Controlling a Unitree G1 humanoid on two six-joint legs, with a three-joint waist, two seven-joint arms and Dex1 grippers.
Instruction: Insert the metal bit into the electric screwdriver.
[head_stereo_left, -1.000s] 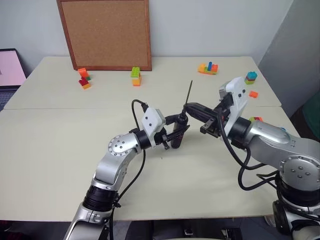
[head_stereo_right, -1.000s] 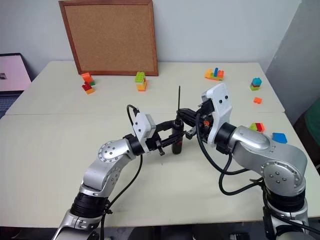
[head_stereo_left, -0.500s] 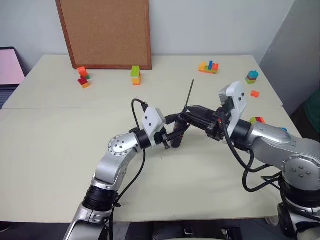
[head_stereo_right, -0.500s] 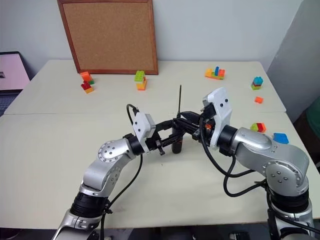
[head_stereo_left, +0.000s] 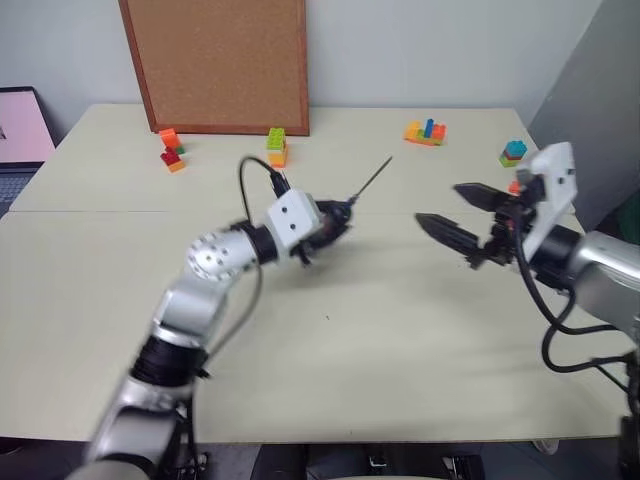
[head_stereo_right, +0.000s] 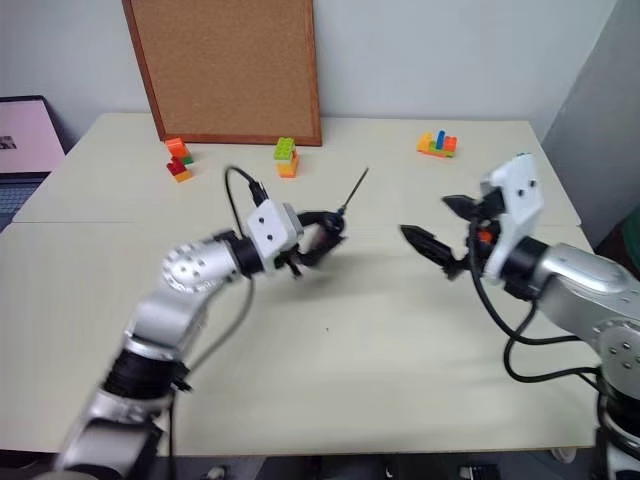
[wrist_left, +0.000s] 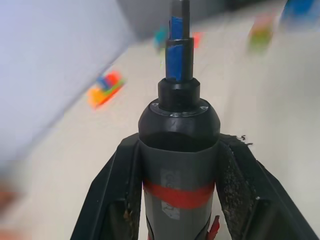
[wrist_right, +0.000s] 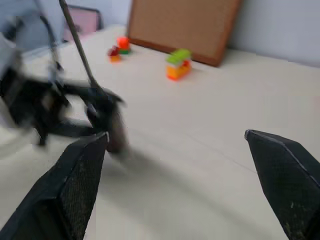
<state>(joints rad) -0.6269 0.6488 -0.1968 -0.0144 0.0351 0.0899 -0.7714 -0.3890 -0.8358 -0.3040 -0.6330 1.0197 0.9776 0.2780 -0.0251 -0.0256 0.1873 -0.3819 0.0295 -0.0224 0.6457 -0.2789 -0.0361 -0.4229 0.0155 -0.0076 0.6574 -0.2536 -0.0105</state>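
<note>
My left gripper (head_stereo_left: 330, 228) is shut on the electric screwdriver (head_stereo_left: 336, 220), a black cylinder with a red band (wrist_left: 179, 196) that sits between both pads (wrist_left: 239, 190). The metal bit (head_stereo_left: 372, 180) sticks out of the screwdriver's tip and slants up towards the right. In the left wrist view the bit (wrist_left: 180, 11) rises straight from the narrow tip, above a blue section. My right gripper (head_stereo_left: 452, 212) hangs open and apart from the bit, over the table to the right, with nothing between its fingers (wrist_right: 75, 185). The right wrist view shows the screwdriver (wrist_right: 109, 120) and the bit (wrist_right: 77, 42) blurred.
A cork board (head_stereo_left: 215, 60) leans on the back wall. Small stacks of toy bricks lie along the far side of the table (head_stereo_left: 330, 380): red and orange (head_stereo_left: 170, 150), green and orange (head_stereo_left: 275, 147), mixed colours (head_stereo_left: 424, 131), teal (head_stereo_left: 513, 152). A laptop screen (head_stereo_left: 20, 125) stands at far left.
My right gripper has opened, let go of the bit and drawn off to the right. My left gripper has swung left and up with the screwdriver, rolling it, and the bit has stayed in its tip.
</note>
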